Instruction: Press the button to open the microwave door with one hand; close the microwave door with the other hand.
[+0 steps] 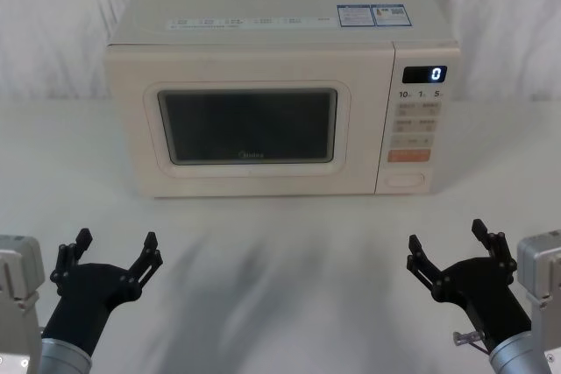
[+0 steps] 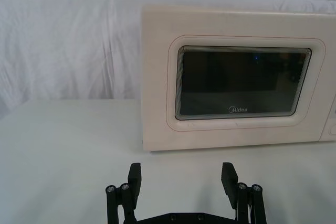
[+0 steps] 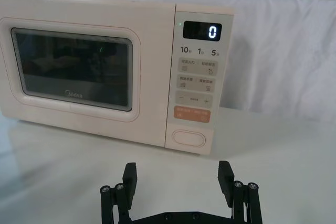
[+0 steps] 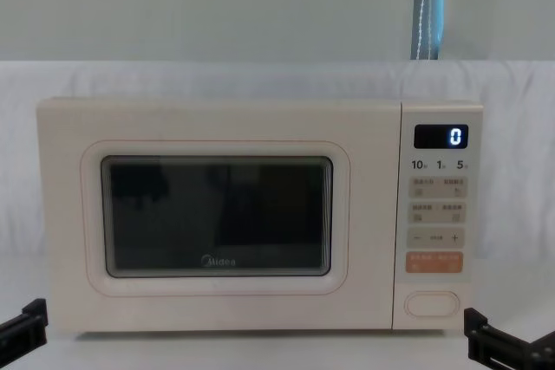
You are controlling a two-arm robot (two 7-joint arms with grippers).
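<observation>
White-draped bench (image 1: 289, 260), microwave sitting at its far centre, door shut.
Left gripper (image 1: 116, 250) and right gripper (image 1: 447, 241) are waiting near, fingers wide; right is facing the button (image 1: 406, 179), left the microwave door (image 1: 247, 124).

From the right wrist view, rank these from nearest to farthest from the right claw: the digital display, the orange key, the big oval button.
Right claw, open, low before the control panel:
1. The button, at the panel's bottom.
2. Orange key, just above the button.
3. Digital display, at the panel's top.
</observation>
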